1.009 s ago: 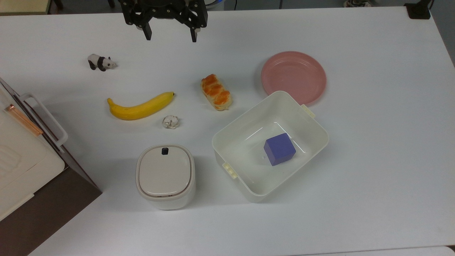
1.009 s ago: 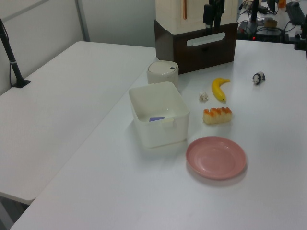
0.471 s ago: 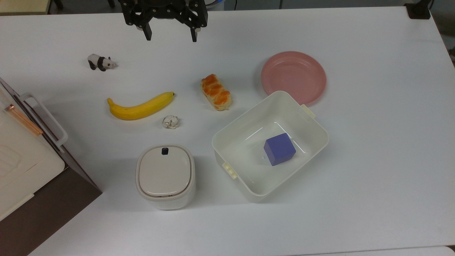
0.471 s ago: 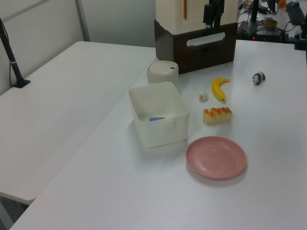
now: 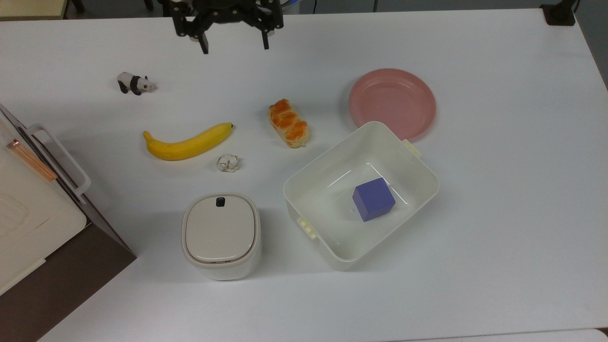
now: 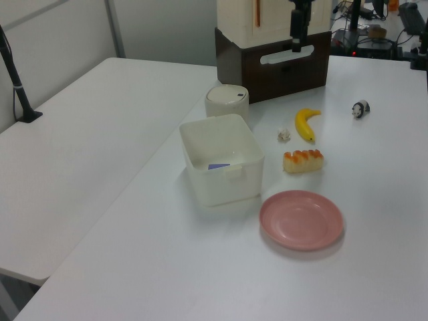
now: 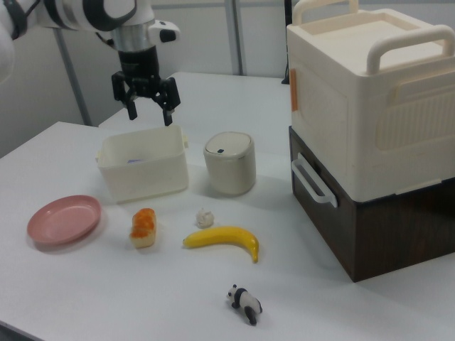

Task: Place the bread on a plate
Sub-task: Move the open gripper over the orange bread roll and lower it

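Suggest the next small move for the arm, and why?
Probably carry the open end effector across to above the small braided golden-orange bun: it hangs empty near the table's far edge in the top view, while the bun lies untouched beside the empty round pink plate.

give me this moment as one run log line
phase: approach | hand: open, raised, holding nothing | bread: on table, untouched | plate: bare, beside tub

We see bread [image 5: 289, 123] orange-glazed with tan sides, plate [image 5: 392, 102] pink, banana [image 5: 187, 142] yellow, cube [image 5: 373, 199] blue-purple, tub [image 5: 332, 171] white, tool [image 5: 234, 45] black, worktop [image 5: 498, 190] white.
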